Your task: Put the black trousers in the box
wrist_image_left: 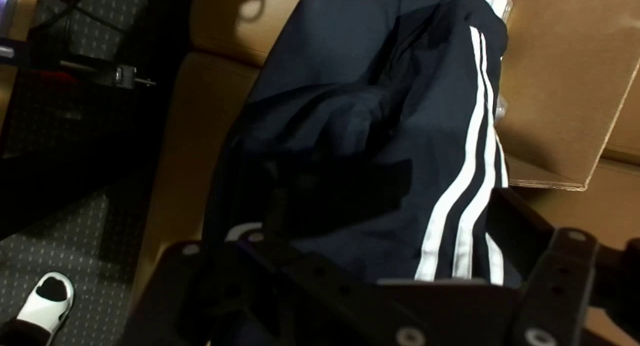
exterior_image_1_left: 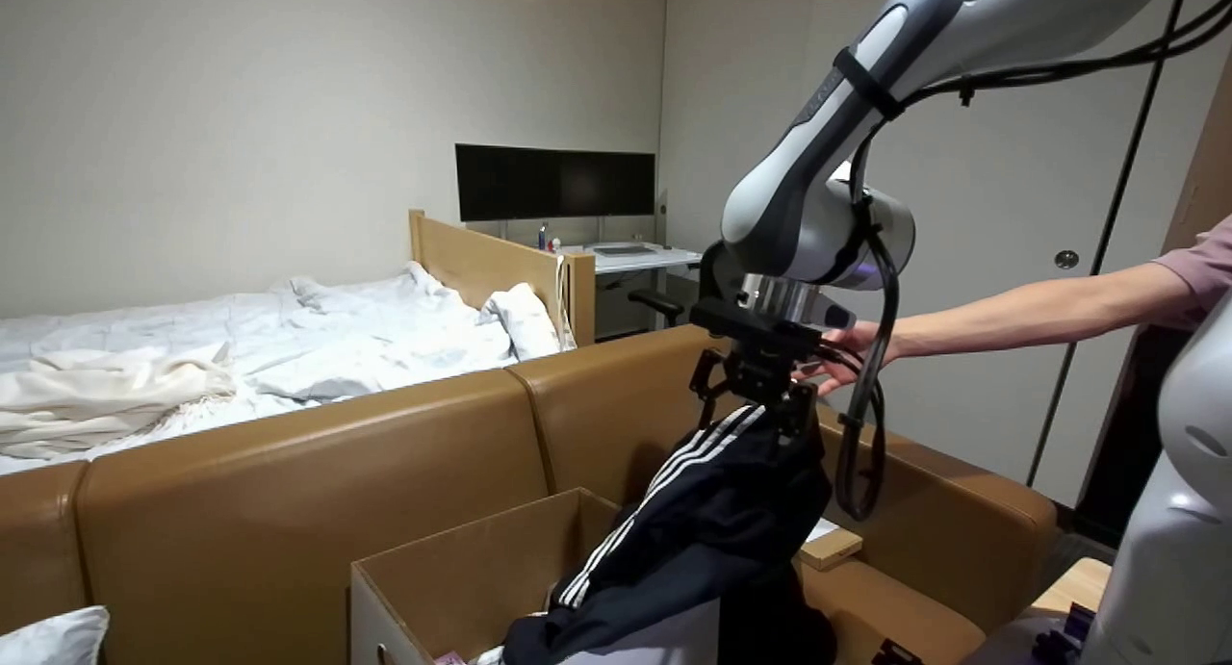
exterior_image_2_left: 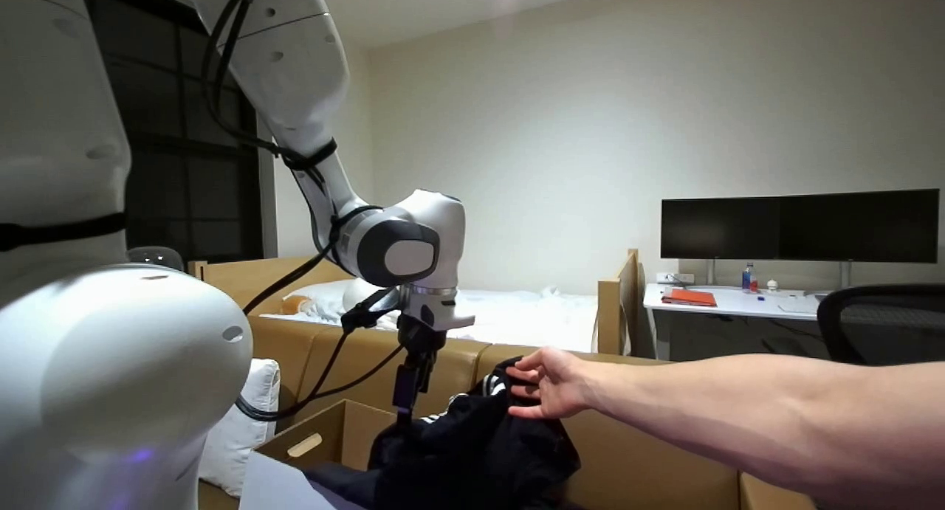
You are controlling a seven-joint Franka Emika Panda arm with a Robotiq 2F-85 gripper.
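Black trousers (exterior_image_1_left: 712,530) lay partly inside, partly outside the box (exterior_image_1_left: 472,578). The pincer (exterior_image_1_left: 748,427) stood spread at their raised end. Grasping appeared in hand; next, closing and lifting inward seemed required.

Below the tool (exterior_image_1_left: 749,428) in both exterior views, trousers (exterior_image_1_left: 736,511) lie partly across the box (exterior_image_1_left: 462,583), lower left; hand (exterior_image_2_left: 554,384) right, sofa backrest (exterior_image_1_left: 308,511) behind, bed (exterior_image_1_left: 356,352) beyond.

No writing can be read; 1 faint mark (exterior_image_1_left: 818,99) on the arm (exterior_image_1_left: 919,44), beside its black strap (exterior_image_1_left: 868,84), is illegible.
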